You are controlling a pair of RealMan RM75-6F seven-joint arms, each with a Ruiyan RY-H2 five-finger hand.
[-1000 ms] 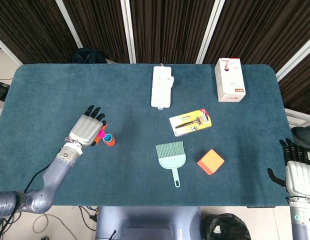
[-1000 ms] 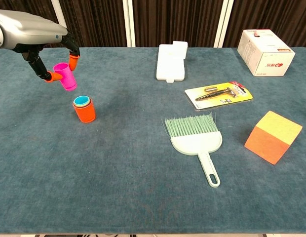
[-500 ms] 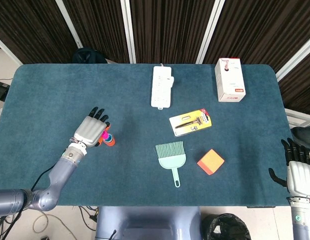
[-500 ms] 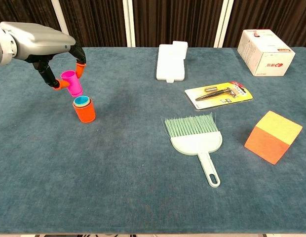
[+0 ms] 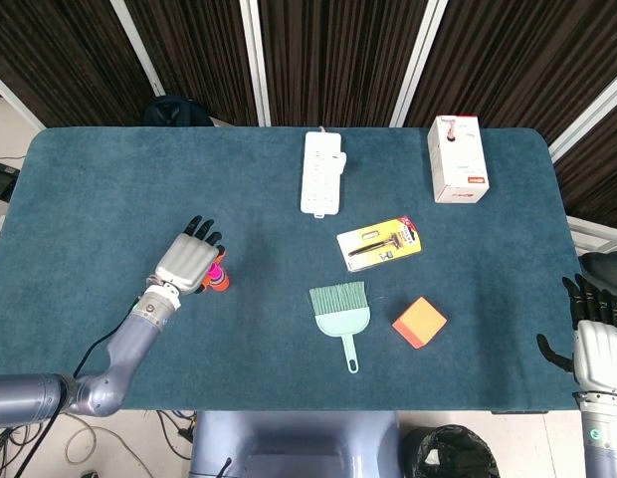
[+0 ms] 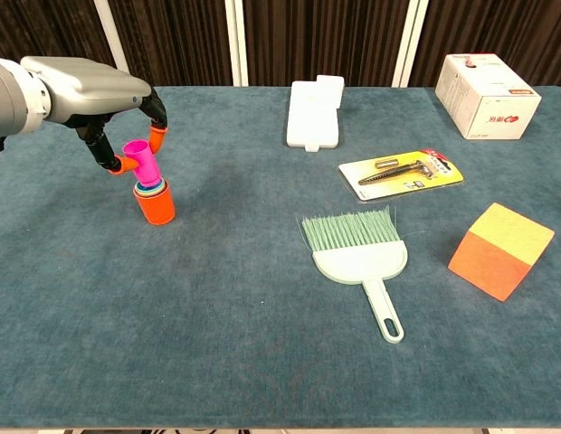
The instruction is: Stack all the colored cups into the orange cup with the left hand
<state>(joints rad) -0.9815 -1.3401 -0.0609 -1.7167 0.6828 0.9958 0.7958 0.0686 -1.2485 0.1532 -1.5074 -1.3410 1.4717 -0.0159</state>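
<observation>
The orange cup (image 6: 156, 204) stands upright on the left part of the table, with smaller colored cups nested in it. My left hand (image 6: 99, 95) pinches a magenta cup (image 6: 142, 163) between thumb and finger, its base sitting in the mouth of the stack. In the head view the left hand (image 5: 188, 264) leaves most of the stack in view, and most of the orange cup (image 5: 221, 285) shows. My right hand (image 5: 594, 342) hangs off the table's right front corner, fingers spread and holding nothing.
A mint dustpan brush (image 6: 364, 252) lies mid-table. An orange-and-yellow block (image 6: 496, 250) sits to its right, a carded razor (image 6: 403, 172) behind it. A white power strip (image 6: 313, 112) and a white box (image 6: 487, 94) are at the back.
My left hand carried the magenta cup rightward and down, from beside the stack to over it, and the cup's base now sits in the stack's mouth. The right hand stayed put.
</observation>
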